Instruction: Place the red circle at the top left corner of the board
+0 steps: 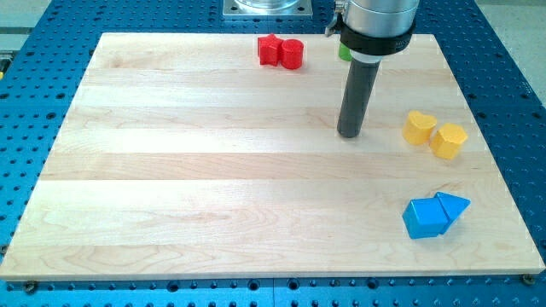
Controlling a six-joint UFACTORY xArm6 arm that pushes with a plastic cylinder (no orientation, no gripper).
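Near the board's [171,213] lower right sit two blue blocks [433,215], two yellow blocks [435,134] above them. My tip [348,133], an upright bare rod holding nothing, stands mid-board, touching no block. The approach is in hand: the red circle [292,54] waits at the top edge against a red star [270,49], so next I must get round its right side and push left.
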